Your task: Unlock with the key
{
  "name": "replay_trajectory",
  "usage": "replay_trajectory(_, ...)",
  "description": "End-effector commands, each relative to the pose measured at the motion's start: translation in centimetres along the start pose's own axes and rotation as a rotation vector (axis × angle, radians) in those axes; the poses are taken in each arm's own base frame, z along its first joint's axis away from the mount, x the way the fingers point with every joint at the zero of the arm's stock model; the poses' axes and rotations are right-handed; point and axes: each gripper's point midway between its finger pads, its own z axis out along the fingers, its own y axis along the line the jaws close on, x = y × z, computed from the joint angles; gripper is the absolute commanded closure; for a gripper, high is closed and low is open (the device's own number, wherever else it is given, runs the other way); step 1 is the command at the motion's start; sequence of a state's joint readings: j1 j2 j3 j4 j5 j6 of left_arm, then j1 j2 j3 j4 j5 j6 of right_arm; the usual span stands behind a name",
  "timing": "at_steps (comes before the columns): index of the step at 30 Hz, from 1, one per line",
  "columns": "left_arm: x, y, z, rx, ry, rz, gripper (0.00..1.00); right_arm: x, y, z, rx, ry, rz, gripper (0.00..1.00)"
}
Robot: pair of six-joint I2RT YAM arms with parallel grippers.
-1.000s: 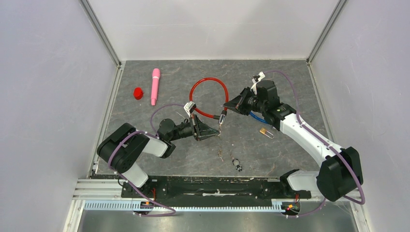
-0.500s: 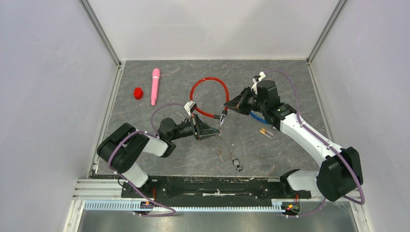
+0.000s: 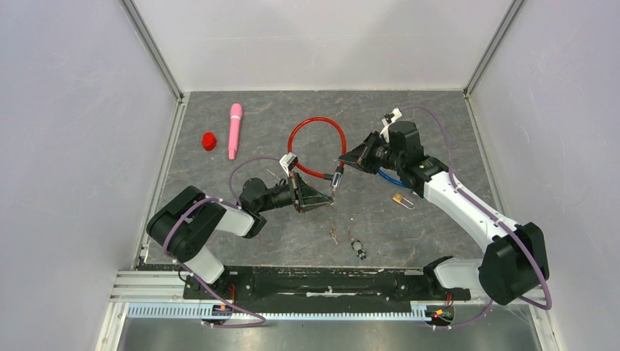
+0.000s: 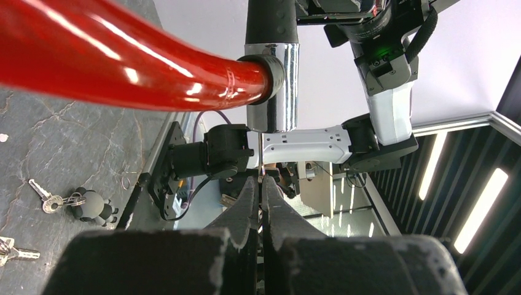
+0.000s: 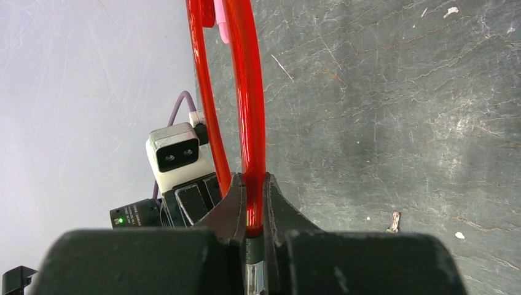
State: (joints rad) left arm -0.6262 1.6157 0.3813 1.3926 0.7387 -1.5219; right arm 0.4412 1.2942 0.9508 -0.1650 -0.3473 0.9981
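Right end effector [image 5: 252, 184] clamped on red cable [image 5: 246, 92] beside lock barrel [image 4: 272, 86]. Left end effector [image 4: 261, 184] pressed together just beside barrel; keys [image 4: 44, 198] lie on counter [image 4: 61, 141]

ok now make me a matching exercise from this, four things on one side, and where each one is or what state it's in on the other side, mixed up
Things:
1. red cable lock
2. pink microphone
3. keys with black fob
4. left gripper

Places or states:
A. lying on the mat near its front edge
B. shut, aimed at the metal barrel of the lock
C. clamped in the right gripper
D. lying far left beside a red cap

Pairs: 1-C, 2-D, 3-A, 4-B
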Motion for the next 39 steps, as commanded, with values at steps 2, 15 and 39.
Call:
replay_trajectory(2,-0.4,-2.0,0.8,0.063,0.003,0.055,0.98,-1.2,4.5,-1.5,-0.157,-0.046,-0.062,1.0)
replay_trajectory(15,-0.6,-2.4,0.8,0.074,-0.009,0.059,0.98,-0.9,4.6,-1.4,-0.161,-0.04,-0.069,1.0)
replay_trajectory(39,-1.4,-4.3,0.2,0.151,-0.091,0.183,0.98,0.7,5.0,-2.0,-0.244,0.01,-0.131,1.0)
